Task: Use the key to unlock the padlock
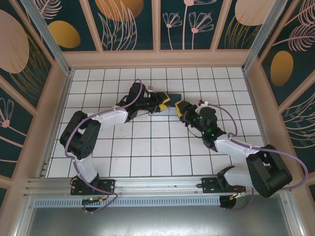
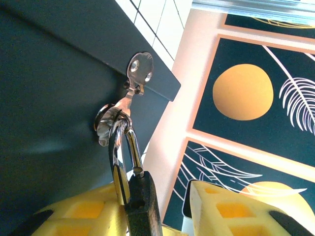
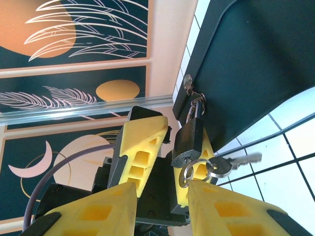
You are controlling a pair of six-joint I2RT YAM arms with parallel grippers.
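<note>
We see the padlock [image 3: 188,141] hanging by its shackle from a hasp on a dark box [image 3: 256,64] above the tiled bench [image 1: 147,147]. The left tool [image 2: 162,206] is part open around the padlock body. The key [image 3: 231,164] juts beside the lock's base, seemingly inserted. The right tool [image 3: 162,206] stands part open, holding nothing.

white tiled table [image 1: 147,147], dark grid lines; a dark box [image 1: 170,102] rests on it

Left gripper [image 1: 165,102] and right gripper [image 1: 180,109] meet mid-table [image 1: 147,147] at dark panel [image 1: 173,102].
</note>
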